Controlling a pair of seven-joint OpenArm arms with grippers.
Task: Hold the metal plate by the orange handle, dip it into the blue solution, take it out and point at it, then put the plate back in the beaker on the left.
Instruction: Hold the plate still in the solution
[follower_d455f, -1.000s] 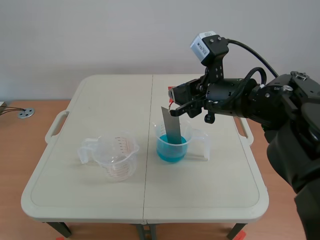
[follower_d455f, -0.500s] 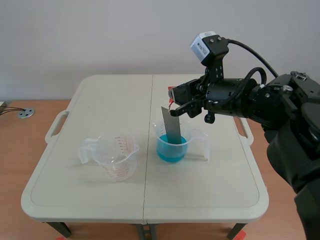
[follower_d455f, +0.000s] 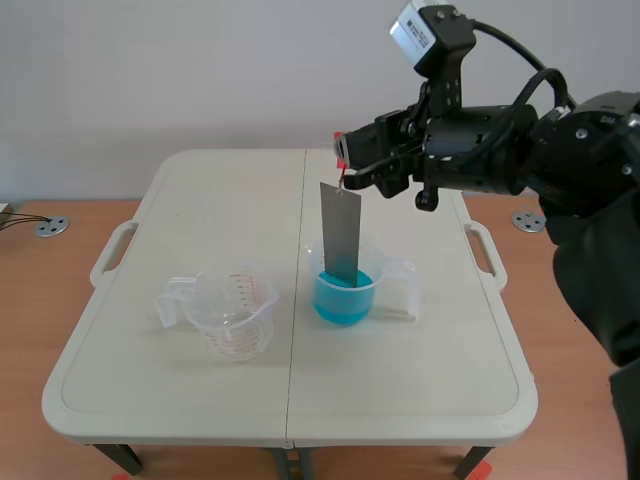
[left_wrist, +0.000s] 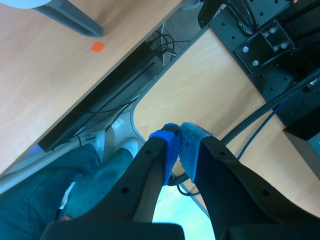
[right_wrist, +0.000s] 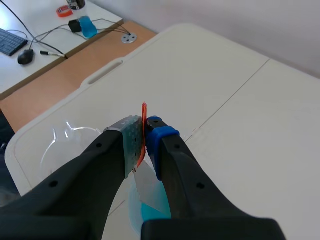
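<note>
**Jaws pinching the handle (right_wrist: 144, 111), plate (follower_d455f: 340, 230) rising from the dip**

Right gripper (right_wrist: 144, 136) has lifted over the last second. Plate hangs upright, its lower end still inside the beaker (follower_d455f: 392, 276) of solution (follower_d455f: 343, 300). Dipping looks done; pointing comes next. Left gripper (left_wrist: 178, 143), pads pressed together, holds nothing.

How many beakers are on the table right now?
2. An empty beaker stands on the left half of the table; a beaker of blue solution stands just right of the middle, with the lower end of the plate inside. None seems hidden.
</note>
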